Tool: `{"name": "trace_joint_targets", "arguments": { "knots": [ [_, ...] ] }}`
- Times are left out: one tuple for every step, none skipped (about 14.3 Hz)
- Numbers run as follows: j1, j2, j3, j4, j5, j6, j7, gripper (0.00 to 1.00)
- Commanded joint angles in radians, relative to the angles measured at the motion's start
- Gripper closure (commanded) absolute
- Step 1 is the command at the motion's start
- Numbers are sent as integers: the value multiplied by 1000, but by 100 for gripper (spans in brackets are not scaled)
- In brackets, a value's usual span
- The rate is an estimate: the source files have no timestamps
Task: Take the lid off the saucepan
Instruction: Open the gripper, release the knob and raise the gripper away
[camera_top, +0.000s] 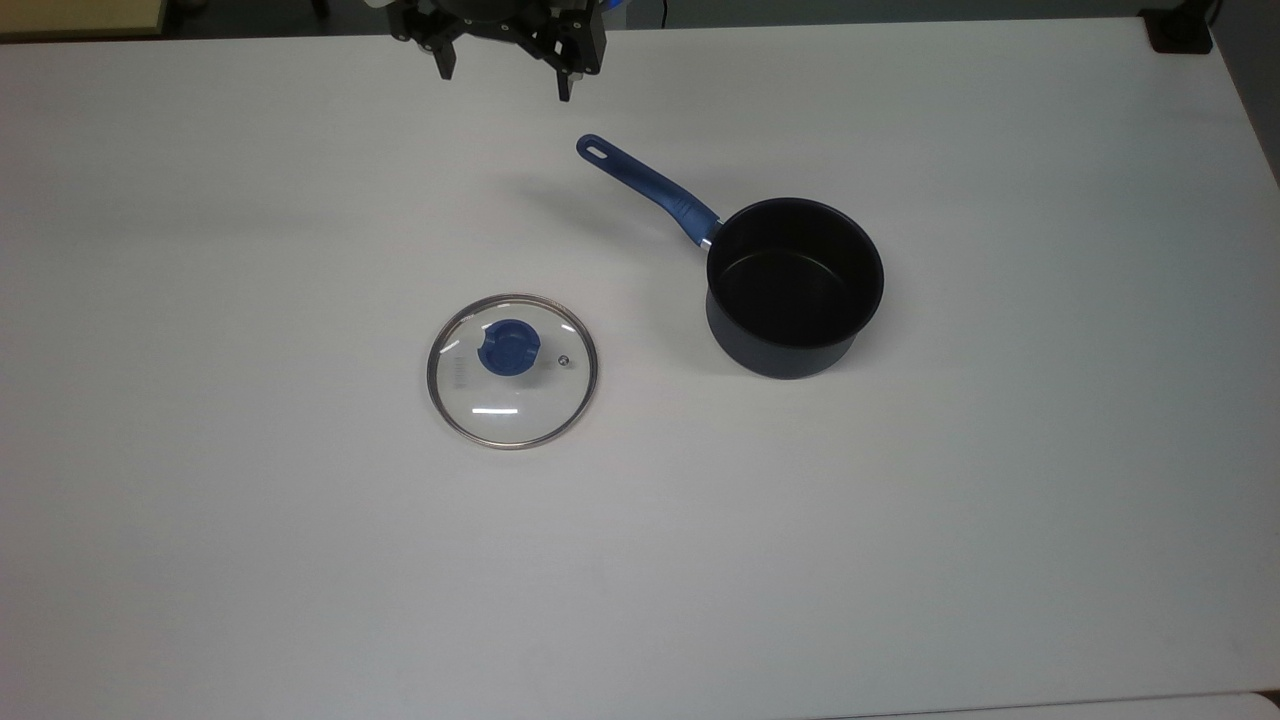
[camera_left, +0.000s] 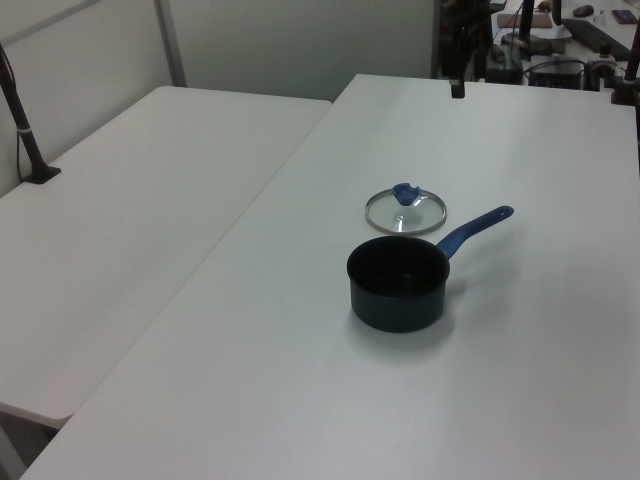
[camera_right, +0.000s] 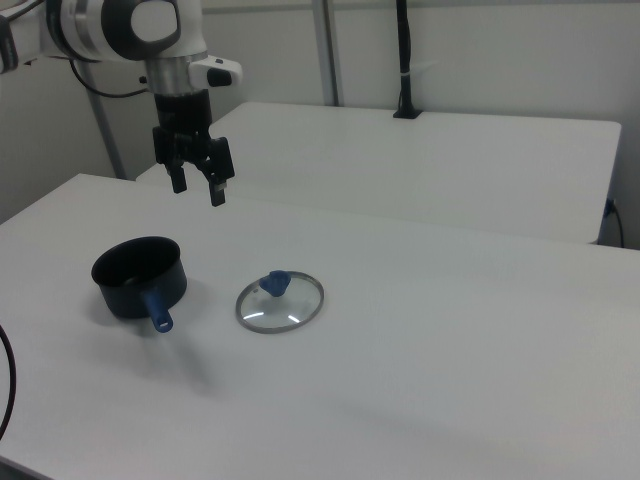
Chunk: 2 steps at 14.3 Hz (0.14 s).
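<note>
The glass lid (camera_top: 512, 371) with its blue knob lies flat on the white table (camera_top: 300, 550), off the pot, also seen as the lid (camera_left: 405, 212) and lid (camera_right: 280, 302). To the top view's right stands the dark saucepan (camera_top: 795, 285), uncovered, its blue handle (camera_top: 645, 187) pointing to the upper left; it is the saucepan (camera_left: 397, 283) and saucepan (camera_right: 137, 276) elsewhere. My gripper (camera_top: 503, 72) hangs high above the table's far edge, open and holding nothing, well away from both; the right view shows the gripper (camera_right: 199, 188) higher in the picture than the pan, not over it.
A second white table (camera_left: 130, 200) adjoins on the left view's left. A dark post (camera_right: 403, 60) stands on the far table in the right view. Cluttered equipment sits behind the table's end (camera_left: 560, 40).
</note>
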Motion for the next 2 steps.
{"name": "trace_joint_targets", "arguments": {
  "knots": [
    [7, -32, -9, -36, -34, 19, -37, 0],
    [10, -30, -9, -38, -33, 18, -40, 0]
  ]
}}
